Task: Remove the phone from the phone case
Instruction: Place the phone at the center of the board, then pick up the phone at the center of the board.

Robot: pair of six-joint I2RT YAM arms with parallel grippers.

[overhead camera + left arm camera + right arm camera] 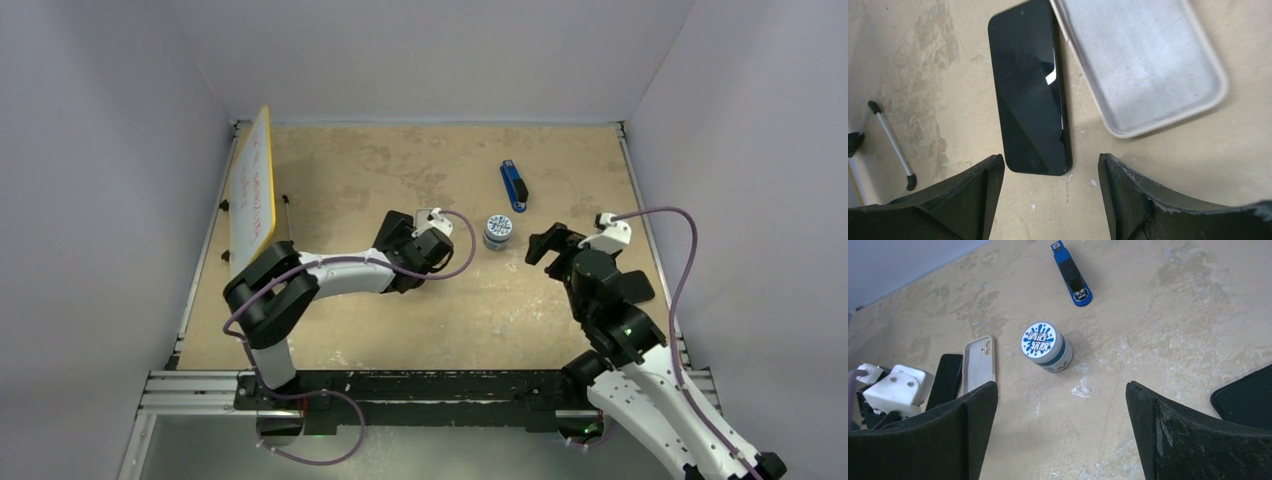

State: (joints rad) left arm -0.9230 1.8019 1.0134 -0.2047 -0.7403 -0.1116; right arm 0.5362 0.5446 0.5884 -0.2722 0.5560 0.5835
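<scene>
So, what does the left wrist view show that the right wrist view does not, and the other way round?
Only the left wrist view: a thin metal rod with black tips. Only the right wrist view: the open right end effector, a small jar with a blue-and-white lid, a blue stapler, and a black flat object at the right edge. Both: the black phone lying out of the beige phone case, side by side on the table.
</scene>
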